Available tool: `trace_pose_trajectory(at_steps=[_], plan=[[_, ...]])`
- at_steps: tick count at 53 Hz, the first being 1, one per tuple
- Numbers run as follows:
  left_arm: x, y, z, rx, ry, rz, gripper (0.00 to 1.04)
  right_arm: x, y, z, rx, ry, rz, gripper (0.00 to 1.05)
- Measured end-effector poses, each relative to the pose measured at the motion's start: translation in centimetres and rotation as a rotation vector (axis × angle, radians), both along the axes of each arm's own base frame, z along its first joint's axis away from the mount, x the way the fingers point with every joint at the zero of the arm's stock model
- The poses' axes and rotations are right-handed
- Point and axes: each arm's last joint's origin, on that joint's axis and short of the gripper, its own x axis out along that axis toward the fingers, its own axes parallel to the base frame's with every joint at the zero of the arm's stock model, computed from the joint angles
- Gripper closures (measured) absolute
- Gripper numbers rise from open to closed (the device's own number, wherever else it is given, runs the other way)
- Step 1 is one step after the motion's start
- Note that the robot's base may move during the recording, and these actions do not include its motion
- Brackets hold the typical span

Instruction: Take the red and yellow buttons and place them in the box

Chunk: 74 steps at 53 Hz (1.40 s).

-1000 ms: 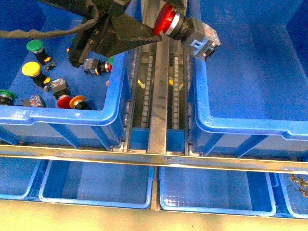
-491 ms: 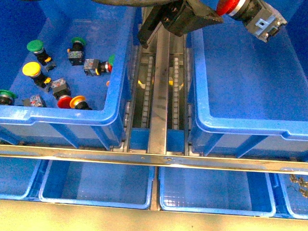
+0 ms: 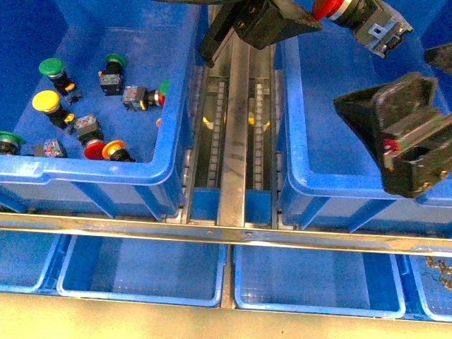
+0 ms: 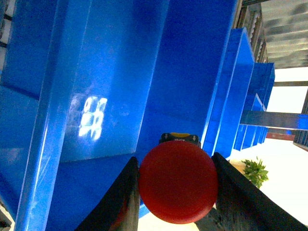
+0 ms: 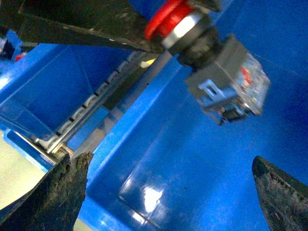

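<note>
Red button (image 3: 364, 18) is clamped in my left gripper (image 4: 177, 190), jaws pinching either side of the cap. It hangs in the air over the far end of the box (image 3: 325, 185), contact block pointing away from the gripper, not touching floor or wall. Not released, so I count nothing as delivered. What I can see of the box floor is bare.

My right gripper (image 5: 166, 166) is spread wide and carries nothing. It sits over the near right part of the box.

Yellow button (image 3: 46, 101) lies in the other bin (image 3: 85, 169) to the left, untouched. A second red-capped button (image 3: 93, 149) is near that bin's front wall, up against an orange-capped one (image 3: 115, 150). Green buttons (image 3: 51, 68) are there too and should stay put. My call: early in the job, first drop pending and the yellow one left to fetch.

Hard to read:
- The right gripper covers part of the box floor.
- The left gripper runs off the top of the front view.
- One button by the left bin's right wall is half hidden.
- The right wrist view is blurry.
</note>
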Motion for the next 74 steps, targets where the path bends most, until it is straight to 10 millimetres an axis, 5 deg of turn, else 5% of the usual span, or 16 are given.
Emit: trace_pose_trajectory(at_steps=[18, 51, 74], plan=[[0.0, 0.0, 0.0, 0.002, 0.003, 0.000, 0.70, 3.4, -1.4, 0.9, -0.206, -0.131, -0.010, 0.06], [0.6, -0.1, 0.4, -0.005, 0.010, 0.035, 0.70, 5.4, 1.6, 0.6, -0.230, -0.198, 0.078, 0.06], [0.8, -0.1, 0.5, -0.013, 0.016, 0.046, 0.70, 6.0, 1.0, 1.0, -0.231, -0.223, 0.049, 0.67]])
